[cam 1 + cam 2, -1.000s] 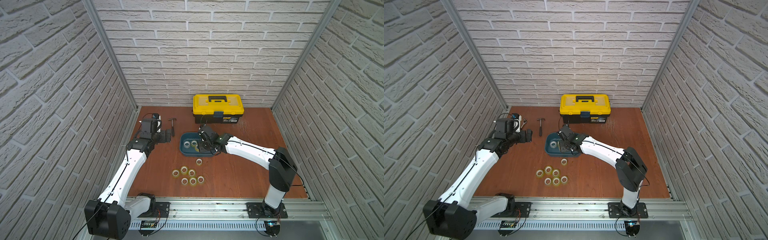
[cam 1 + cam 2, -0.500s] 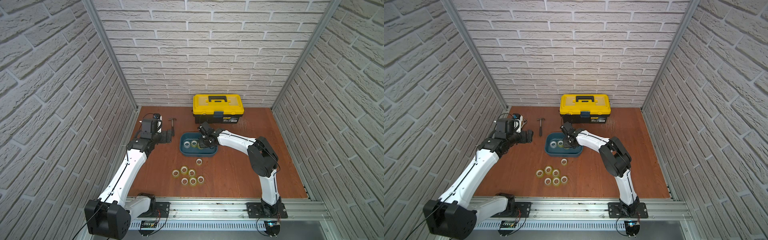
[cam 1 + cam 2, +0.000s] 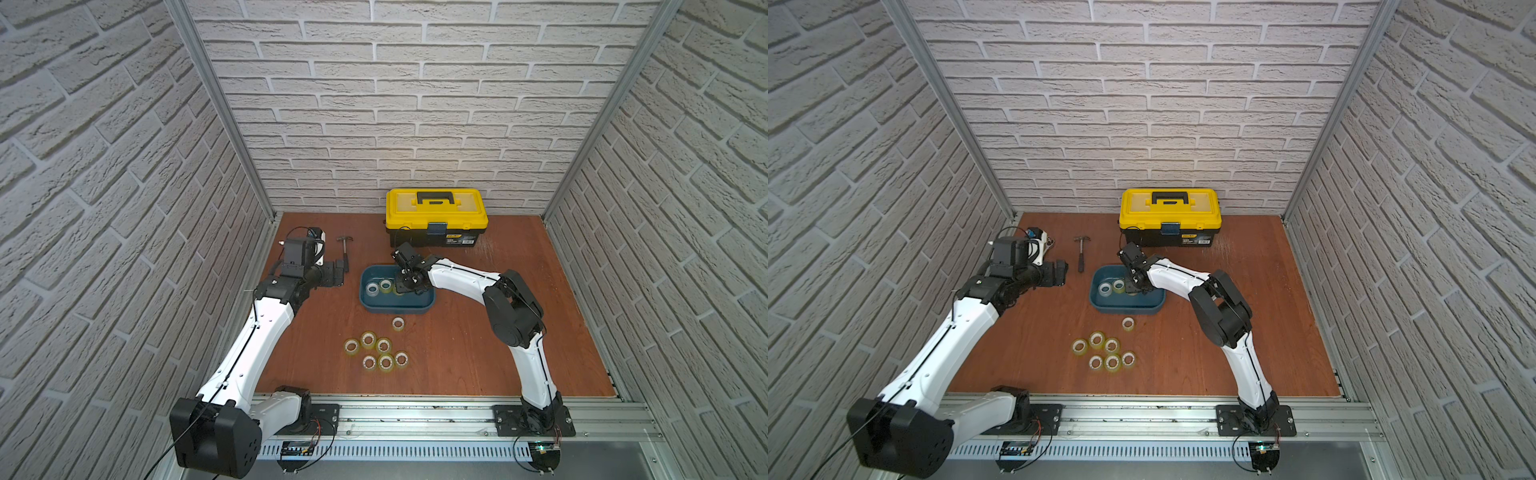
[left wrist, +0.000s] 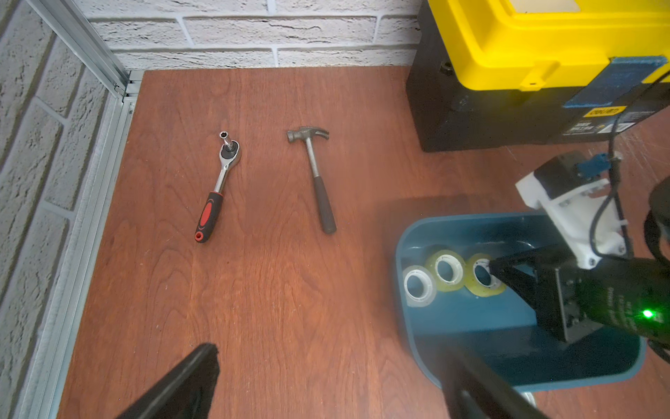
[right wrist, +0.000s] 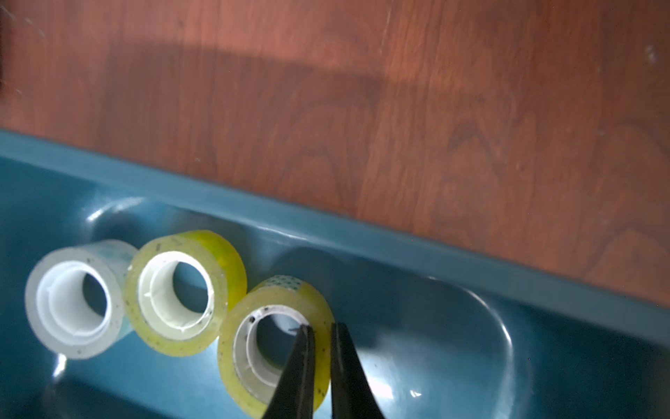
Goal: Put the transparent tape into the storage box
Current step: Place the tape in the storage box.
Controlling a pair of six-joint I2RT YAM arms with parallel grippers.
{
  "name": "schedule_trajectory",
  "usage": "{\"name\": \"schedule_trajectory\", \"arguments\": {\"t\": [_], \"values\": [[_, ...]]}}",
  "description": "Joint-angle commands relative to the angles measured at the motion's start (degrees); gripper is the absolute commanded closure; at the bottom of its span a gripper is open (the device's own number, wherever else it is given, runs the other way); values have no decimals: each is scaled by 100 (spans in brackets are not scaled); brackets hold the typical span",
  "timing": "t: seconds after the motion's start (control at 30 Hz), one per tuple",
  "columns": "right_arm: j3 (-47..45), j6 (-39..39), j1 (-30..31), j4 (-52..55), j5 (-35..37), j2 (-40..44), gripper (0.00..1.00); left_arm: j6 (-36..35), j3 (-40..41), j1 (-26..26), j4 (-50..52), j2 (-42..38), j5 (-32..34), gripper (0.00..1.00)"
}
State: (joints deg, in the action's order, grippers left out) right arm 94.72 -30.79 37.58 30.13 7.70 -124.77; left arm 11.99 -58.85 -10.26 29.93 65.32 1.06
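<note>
brown wooden bench (image 3: 457, 353), white brick walls. right fingers (image 5: 299, 366) clamped on the wall of one yellowish tape roll (image 5: 228, 348), one tip in its core, low inside the teal storage box (image 5: 326, 225). two other rolls (image 5: 224, 268) lie in a row just beside it, the far one greyer. left fingers (image 4: 181, 388) apart, empty, over bare bench beside the box. six rolls (image 3: 382, 345) clustered on the bench; a seventh roll (image 3: 398, 323) between cluster and box. hammer (image 4: 319, 181), ratchet (image 4: 217, 188) and yellow toolbox (image 3: 436, 208) toward the back wall.

Setup sits in a booth: pale grey fake-brick walls (image 3: 374, 104) on three sides, aluminium posts (image 3: 219, 104) in the back corners, reddish-brown wood-grain floor (image 3: 469, 357), aluminium rail (image 3: 415, 411) along the front. Lighting's soft and even.
</note>
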Motion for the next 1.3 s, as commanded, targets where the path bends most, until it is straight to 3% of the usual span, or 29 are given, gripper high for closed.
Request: {"name": "schedule_trajectory", "arguments": {"t": [0.0, 0.23, 0.37, 0.63, 0.87, 1.03, 1.27], "values": [[102, 18, -23, -14, 78, -78, 95, -56, -13, 24, -128, 57, -106, 2], [-34, -11, -23, -165, -68, 210, 66, -56, -21, 19, -111, 78, -142, 2], [-224, 11, -23, -220, -94, 590, 58, -56, -2, 24, -134, 38, -156, 2], [-966, 224, 12, -350, -236, 1974, 59, 467, 49, -145, 308, -248, -173, 2], [-2066, 225, 137, -876, -757, 3021, 63, 1193, 556, -764, 685, -956, 236, 2], [-2992, 158, 478, -1125, -723, 3771, 64, 1720, 931, -1100, 952, -1306, 515, 2], [-4114, -232, 1005, -1367, -569, 4337, 64, 1754, 1229, -1188, 1275, -1567, 797, 2]]}}
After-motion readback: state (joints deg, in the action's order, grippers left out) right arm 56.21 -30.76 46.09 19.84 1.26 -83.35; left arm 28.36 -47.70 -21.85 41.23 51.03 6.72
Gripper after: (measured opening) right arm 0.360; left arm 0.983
